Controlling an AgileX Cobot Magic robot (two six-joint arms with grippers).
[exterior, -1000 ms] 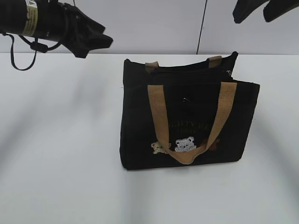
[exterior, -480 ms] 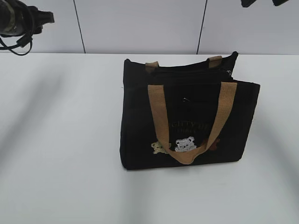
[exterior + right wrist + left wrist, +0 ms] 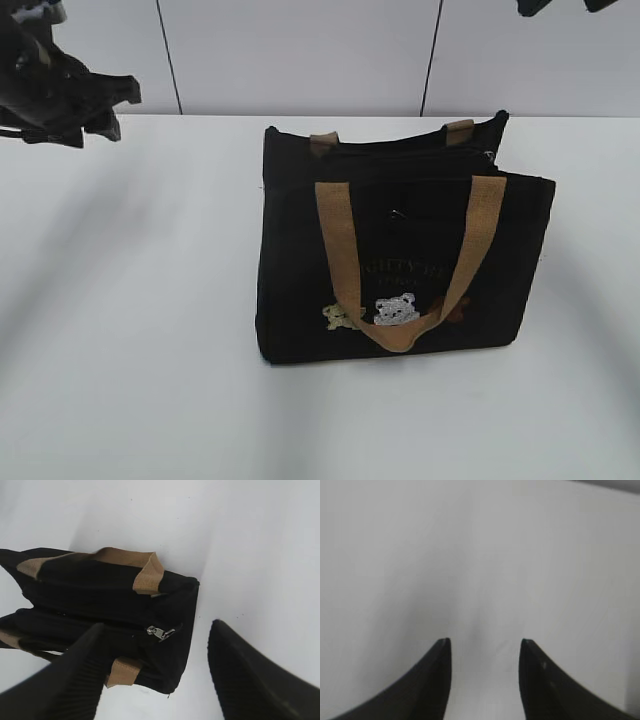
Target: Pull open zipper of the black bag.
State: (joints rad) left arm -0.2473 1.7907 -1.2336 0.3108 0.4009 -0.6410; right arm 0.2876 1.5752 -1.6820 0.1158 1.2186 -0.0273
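The black bag (image 3: 400, 260) stands upright on the white table, tan handles draped over its front and bear patches low on it. Its zipper (image 3: 161, 632) runs along the top, and the silver pull tab lies near the bag's right end (image 3: 490, 155). My right gripper (image 3: 156, 625) hangs open high above that end, the tab showing between its fingers far below; only its tips (image 3: 565, 5) show at the exterior view's top edge. My left gripper (image 3: 118, 108) hovers open at the far left, well away from the bag, over bare table (image 3: 485, 642).
White tabletop (image 3: 130, 330) spreads wide to the left of and in front of the bag. A white panelled wall (image 3: 300, 55) rises behind the table's back edge.
The left arm pulled back toward the upper left corner, then came down and right a little. The right gripper rose almost out of the top of the exterior view. The bag has not moved.
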